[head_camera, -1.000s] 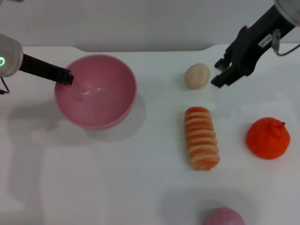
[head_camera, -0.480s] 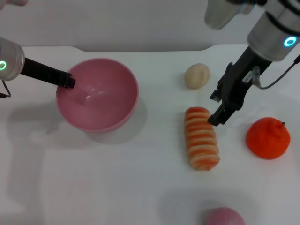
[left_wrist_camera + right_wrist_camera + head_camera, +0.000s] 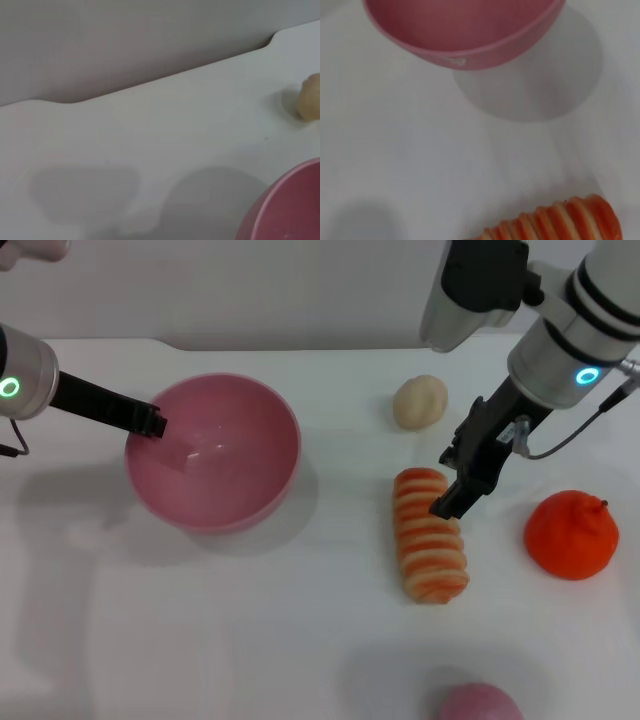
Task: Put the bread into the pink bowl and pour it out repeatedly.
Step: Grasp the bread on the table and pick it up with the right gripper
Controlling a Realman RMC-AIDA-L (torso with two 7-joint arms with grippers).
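Right gripper (image 3: 447, 502): it has swung down from beside the bun to the right flank of the bread, its tip just touching or just above the loaf's far half; its fingers are parted.
Left gripper (image 3: 152, 421): clamped on the far-left rim of the pink bowl, as it was a second ago; the bowl has shifted slightly to the right and nearer.
Bread (image 3: 430, 535): lying flat on the table, striped side up, right of centre, unmoved.
Pink bowl (image 3: 240, 480): upright and empty, well apart to the left of the loaf.
Meaning: the approach looks nearly finished; the grasp is likely next, with loading still to come.
Bystanders: bun (image 3: 419, 401) far of the loaf, orange fruit (image 3: 571, 535) to its right.
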